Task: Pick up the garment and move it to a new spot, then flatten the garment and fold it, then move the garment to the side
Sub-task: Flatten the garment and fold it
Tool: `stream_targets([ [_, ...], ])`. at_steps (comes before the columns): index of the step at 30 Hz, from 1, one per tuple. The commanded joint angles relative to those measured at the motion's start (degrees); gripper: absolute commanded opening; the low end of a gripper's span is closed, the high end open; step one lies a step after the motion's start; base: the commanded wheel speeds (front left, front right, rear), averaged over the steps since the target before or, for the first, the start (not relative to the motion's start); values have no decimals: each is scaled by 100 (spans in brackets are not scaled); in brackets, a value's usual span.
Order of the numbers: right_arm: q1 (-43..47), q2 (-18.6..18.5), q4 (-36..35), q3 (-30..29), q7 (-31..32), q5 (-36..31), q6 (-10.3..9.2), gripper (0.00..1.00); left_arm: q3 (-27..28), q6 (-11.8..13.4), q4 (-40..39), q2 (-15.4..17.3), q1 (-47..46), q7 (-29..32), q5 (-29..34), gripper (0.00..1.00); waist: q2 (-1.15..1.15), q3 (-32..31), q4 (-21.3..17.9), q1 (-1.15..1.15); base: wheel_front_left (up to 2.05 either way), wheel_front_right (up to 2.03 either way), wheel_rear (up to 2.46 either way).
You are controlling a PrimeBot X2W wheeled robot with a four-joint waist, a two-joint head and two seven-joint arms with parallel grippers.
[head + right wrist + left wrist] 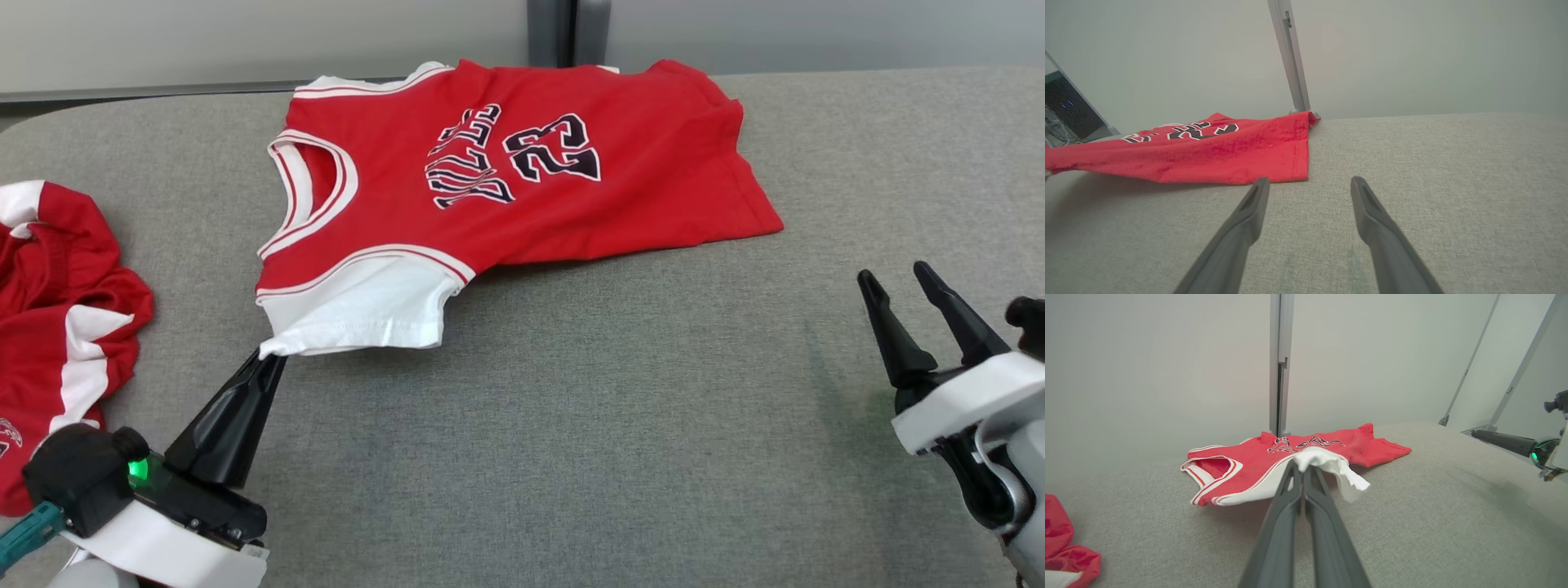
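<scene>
Grey cloth-covered worktop (620, 425), pale wall behind, a grey post (567, 33) at the middle of the far edge.

Jersey (522, 163): red with white trim, dark lettering and the number 23. It lies along the far edge of the worktop, about mid-width, front side up. The neck opening faces the left edge and the hem faces the right edge. Most of it is spread flat, with some wrinkles near the hem. The near white sleeve (367, 306) reaches toward the near edge.

Left gripper (273, 355): comes in from the near left corner, fingers pressed together. They pinch the outer corner of the white sleeve. In the left wrist view the sleeve cloth (1327, 461) drapes over the fingertips and a loose flap hangs to one side. That corner sits raised off the worktop and the rest of the jersey rests on it.

Right gripper (892, 271): near the right edge, toward the near side, fingers spread with nothing between them. It is over bare worktop, apart from the jersey. In the right wrist view the hem corner (1294, 163) lies just beyond the fingertips.

Second red and white garment (57, 327): crumpled at the left edge, apart from the jersey.
</scene>
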Motion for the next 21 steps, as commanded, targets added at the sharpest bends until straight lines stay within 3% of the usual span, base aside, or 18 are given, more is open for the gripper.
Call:
stream_targets([
  [1,-165,84,189,-4,-28,-201,0,100,25,-3,-16,-4,-122,-11,54,0,0,97,77,0,0,0,0],
  [5,-828,569,1089,39,20,-869,0,100,-30,-55,-20,-150,-422,-10,205,0,0,379,239,0,0,0,0],
  [10,-1443,979,2108,-22,104,-1204,-1,100,-122,-124,88,-423,-694,-10,359,0,0,629,490,0,0,0,0],
  [13,-1665,1097,2524,19,113,-1309,-1,100,-176,-169,137,-566,-785,-9,412,0,0,707,606,0,0,0,0],
  [15,-1761,1163,2721,31,85,-1303,-2,89,-188,-178,185,-630,-809,-7,452,0,0,736,659,0,0,0,0],
  [21,-1950,1283,3125,0,20,-1241,-1,86,-149,-218,230,-699,-828,-7,519,0,0,806,754,0,0,0,0],
])
